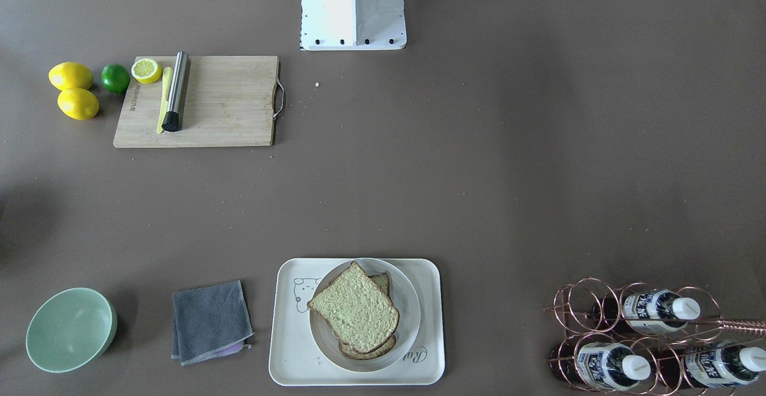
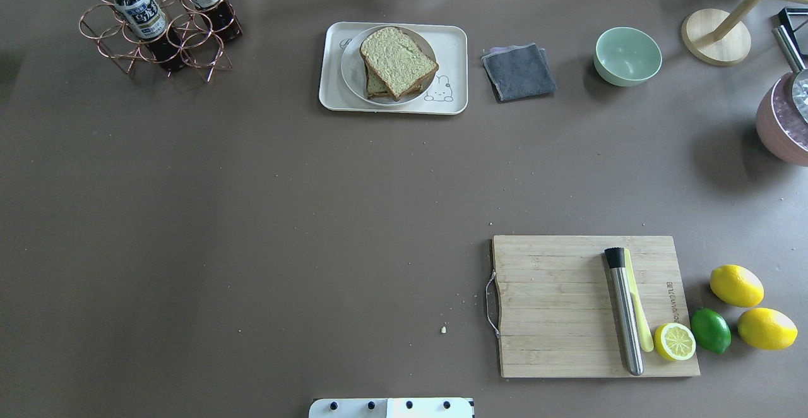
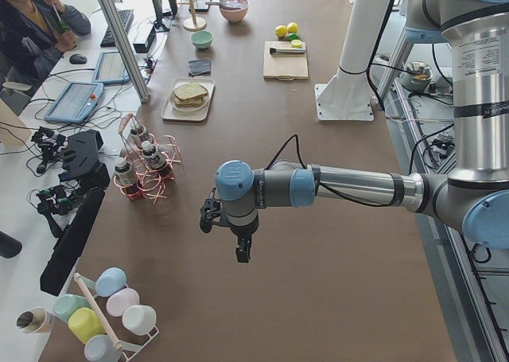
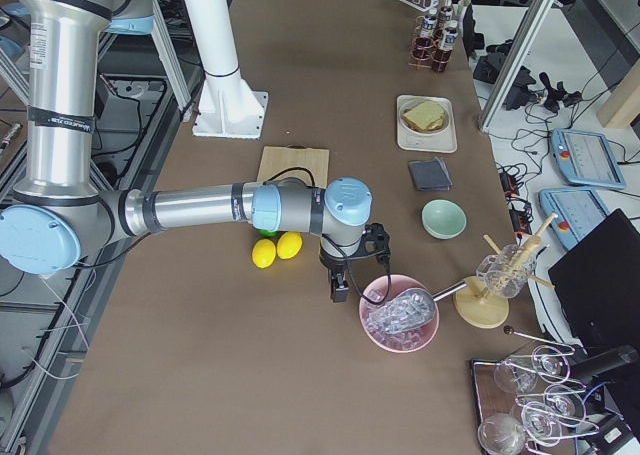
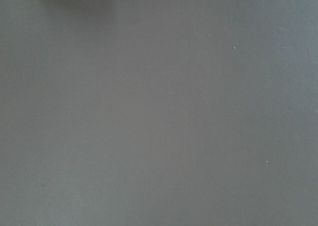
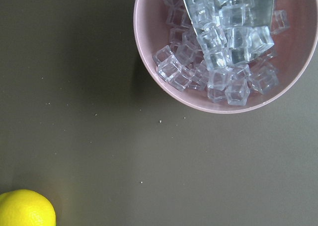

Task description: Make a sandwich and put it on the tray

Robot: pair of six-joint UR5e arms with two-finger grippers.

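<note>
The sandwich [image 1: 354, 312], two stacked bread slices with dark crust, lies on a round white plate [image 1: 408, 318] on the cream tray [image 1: 287, 348]. The egg filling is hidden. The sandwich also shows in the overhead view [image 2: 398, 59] on the tray [image 2: 331, 93] at the table's far edge. My left gripper [image 3: 242, 254] hangs over bare table far from the tray, seen only in the left side view. My right gripper [image 4: 340, 293] hangs beside a pink ice bowl [image 4: 400, 315], seen only in the right side view. I cannot tell whether either is open or shut.
A wooden cutting board [image 2: 555, 304] holds a steel muddler [image 2: 623, 310] and half a lemon [image 2: 674, 341]. Two lemons [image 2: 736, 285] and a lime [image 2: 710, 329] lie beside it. A grey cloth [image 2: 519, 71], green bowl [image 2: 627, 55] and bottle rack [image 2: 158, 23] flank the tray.
</note>
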